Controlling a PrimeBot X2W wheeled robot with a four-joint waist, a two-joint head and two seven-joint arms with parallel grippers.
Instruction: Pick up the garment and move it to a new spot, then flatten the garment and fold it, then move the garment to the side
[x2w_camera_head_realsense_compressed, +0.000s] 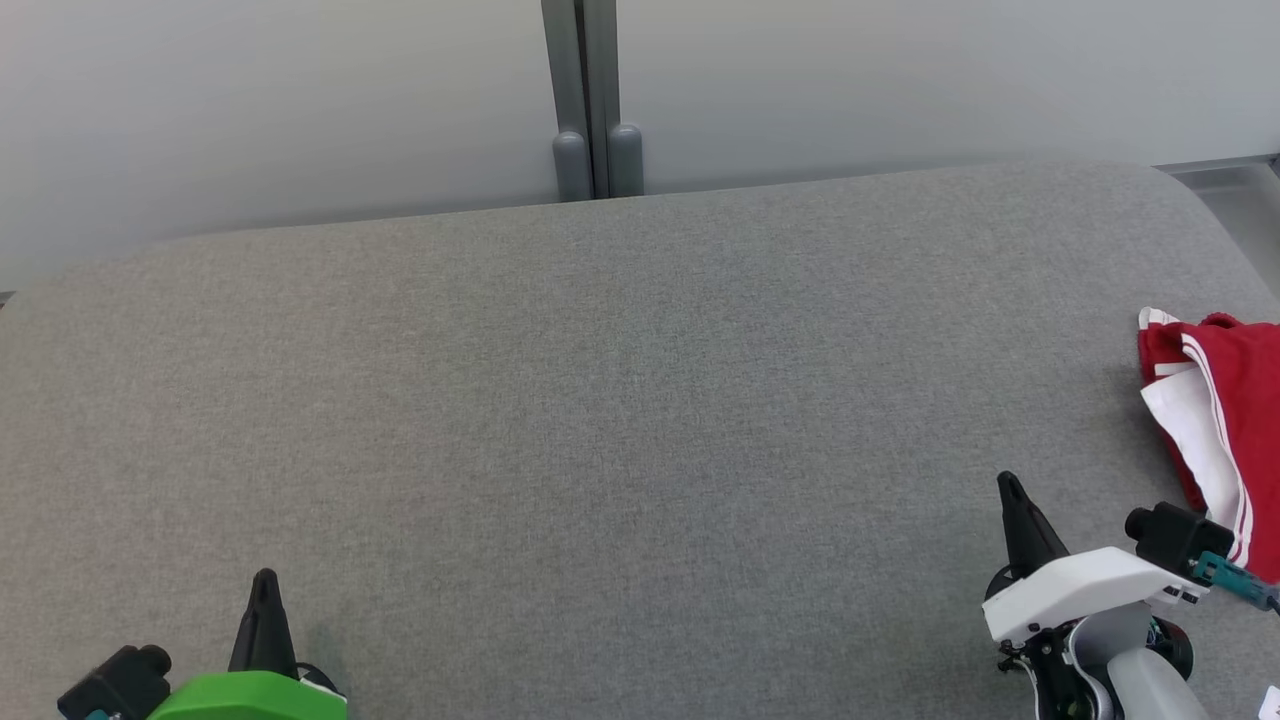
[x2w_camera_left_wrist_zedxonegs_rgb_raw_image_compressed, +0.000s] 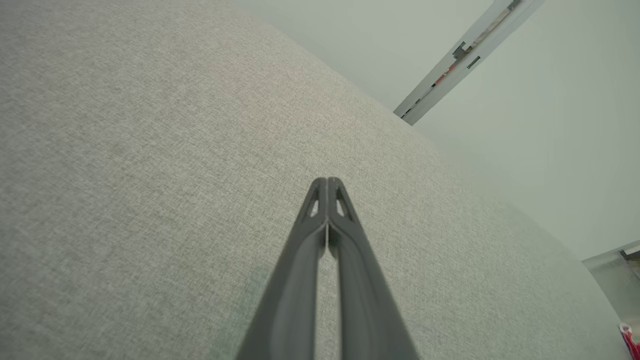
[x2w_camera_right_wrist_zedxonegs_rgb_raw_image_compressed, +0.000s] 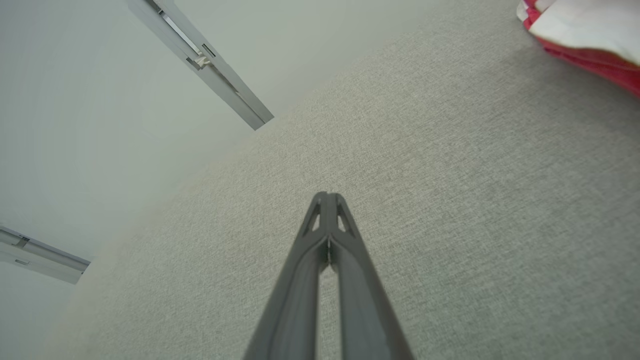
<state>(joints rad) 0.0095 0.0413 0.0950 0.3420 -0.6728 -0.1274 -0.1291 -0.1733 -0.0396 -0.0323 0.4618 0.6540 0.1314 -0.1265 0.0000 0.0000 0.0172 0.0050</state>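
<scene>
Nearest, low in the head view, the left gripper (x2w_camera_head_realsense_compressed: 265, 578) and the right gripper (x2w_camera_head_realsense_compressed: 1008, 482) hang empty over the grey tabletop (x2w_camera_head_realsense_compressed: 600, 400). The red-and-white garment (x2w_camera_head_realsense_compressed: 1225, 420) lies folded near the right gripper, on its right side, so the work looks done. Left wrist view: the left gripper (x2w_camera_left_wrist_zedxonegs_rgb_raw_image_compressed: 327, 182) is pressed together. Right wrist view: the right gripper (x2w_camera_right_wrist_zedxonegs_rgb_raw_image_compressed: 327, 196) is also pressed together, with the garment (x2w_camera_right_wrist_zedxonegs_rgb_raw_image_compressed: 585, 30) ahead and to its right.

From where I stand, no writing, label, brand mark or number can be read anywhere in these views; nothing legible stands on any surface.
</scene>
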